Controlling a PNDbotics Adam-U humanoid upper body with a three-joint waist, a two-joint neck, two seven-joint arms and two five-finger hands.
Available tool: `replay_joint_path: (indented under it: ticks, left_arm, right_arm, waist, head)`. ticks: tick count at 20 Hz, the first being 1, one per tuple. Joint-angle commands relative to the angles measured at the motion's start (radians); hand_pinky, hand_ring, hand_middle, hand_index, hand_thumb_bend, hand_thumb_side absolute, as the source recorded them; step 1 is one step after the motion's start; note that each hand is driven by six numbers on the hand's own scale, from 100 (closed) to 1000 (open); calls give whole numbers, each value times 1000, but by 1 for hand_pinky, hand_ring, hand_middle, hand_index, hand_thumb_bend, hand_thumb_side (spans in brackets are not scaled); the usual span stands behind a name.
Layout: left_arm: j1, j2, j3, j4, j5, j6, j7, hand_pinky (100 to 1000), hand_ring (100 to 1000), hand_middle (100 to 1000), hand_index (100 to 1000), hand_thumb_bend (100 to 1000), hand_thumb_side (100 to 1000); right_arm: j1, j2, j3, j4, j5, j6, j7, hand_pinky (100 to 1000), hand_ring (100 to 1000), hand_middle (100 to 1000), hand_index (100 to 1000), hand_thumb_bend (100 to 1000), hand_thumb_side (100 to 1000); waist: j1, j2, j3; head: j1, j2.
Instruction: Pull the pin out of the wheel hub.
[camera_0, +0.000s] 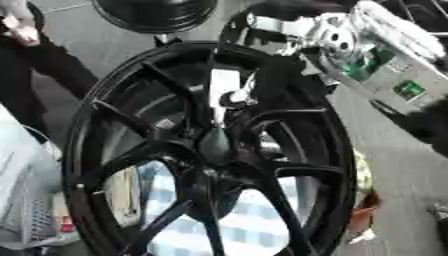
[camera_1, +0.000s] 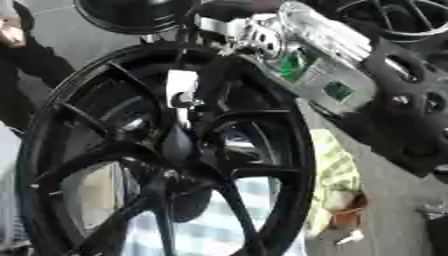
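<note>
One black-and-silver right hand (camera_0: 229, 97), coming in from two o'clock, is pinching the pale pin (camera_0: 224, 82) just above the glossy black spoked wheel hub's (camera_0: 214, 145) centre; next, a straight outward pull.

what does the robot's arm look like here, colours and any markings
Only the right arm shows, entering from the upper right. It is silver-grey metal with rounded joint housings, round holes at the wrist joint and green patches on its flat side, one beside a small white label. Toward the hand it turns black, with a pale plate among the wheel spokes. No left arm is visible.
</note>
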Motion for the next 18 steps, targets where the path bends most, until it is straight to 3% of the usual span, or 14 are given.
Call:
replay_joint_path:
  ticks: [1, 18]
  left_arm:
    - [-11, 11, -2, -17, -6, 3, -4, 846, 751, 674, 838, 100, 738]
    - [-13, 4, -9, -17, -5, 11, -14, 848, 748, 672, 838, 100, 740]
  right_arm:
    - [-12, -3, -9, 5, -9, 207, 201, 811, 831, 816, 859, 549, 343]
    - [12, 30, -8, 60, -6, 187, 182, 805, 820, 782, 831, 501, 282]
  waist:
    - [6, -13, 3]
    - [3, -5, 14]
  head:
    - [-1, -14]
    - [-8, -24]
